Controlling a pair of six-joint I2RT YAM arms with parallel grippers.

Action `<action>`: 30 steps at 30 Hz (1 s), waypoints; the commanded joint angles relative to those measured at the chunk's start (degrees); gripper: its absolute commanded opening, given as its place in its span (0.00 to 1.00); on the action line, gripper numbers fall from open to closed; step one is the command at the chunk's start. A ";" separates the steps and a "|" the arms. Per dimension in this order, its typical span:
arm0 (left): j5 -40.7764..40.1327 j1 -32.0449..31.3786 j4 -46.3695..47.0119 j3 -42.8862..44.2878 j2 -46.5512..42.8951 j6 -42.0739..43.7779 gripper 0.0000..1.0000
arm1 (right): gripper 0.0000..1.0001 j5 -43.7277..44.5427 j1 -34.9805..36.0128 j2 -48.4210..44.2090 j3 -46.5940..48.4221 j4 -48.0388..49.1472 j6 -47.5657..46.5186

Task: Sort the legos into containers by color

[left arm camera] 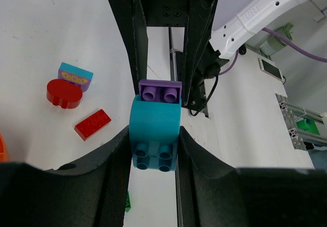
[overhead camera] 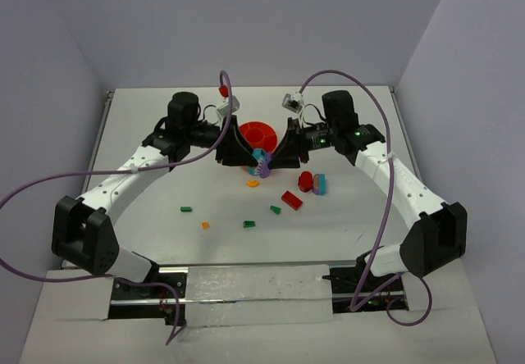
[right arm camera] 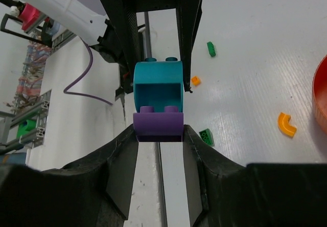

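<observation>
— Left, what have you got?
— My left gripper [left arm camera: 153, 148] is clamped on the teal block [left arm camera: 153, 130], just at the near side of the orange bowl [overhead camera: 256, 128].
— And my right gripper [right arm camera: 158, 137] pinches the purple block [right arm camera: 158, 123] joined to it.

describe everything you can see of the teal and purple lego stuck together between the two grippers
Glossy plastic pair: a teal arch block with studs on its outer end, joined to a smaller purple brick whose two studs poke into the arch's hollow. It lies sideways in the air, on the near side of the orange bowl. The left gripper clamps the teal end, the right gripper the purple end.
</observation>
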 commanded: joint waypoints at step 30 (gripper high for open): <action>-1.37 -3.22 -27.60 10.52 2.74 27.88 0.43 | 0.00 4.99 3.58 -1.25 3.07 -7.77 -8.74</action>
